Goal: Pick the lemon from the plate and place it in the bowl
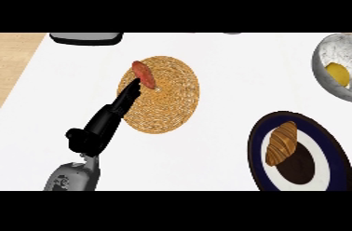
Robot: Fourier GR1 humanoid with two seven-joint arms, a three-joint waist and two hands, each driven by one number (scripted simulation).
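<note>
The lemon (337,72) is seen lying inside the grey bowl (321,62) at the counter's far right edge, so the placing step is judged done. The left hand (124,102) is stretched open, fingertips touching a reddish sausage (143,75) on the woven mat (161,95). Only withdrawal seems called for. The right hand is not shown.

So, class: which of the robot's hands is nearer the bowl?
Left: only the left hand shows, over the woven mat, far left of the bowl. The right hand is out of view.
</note>
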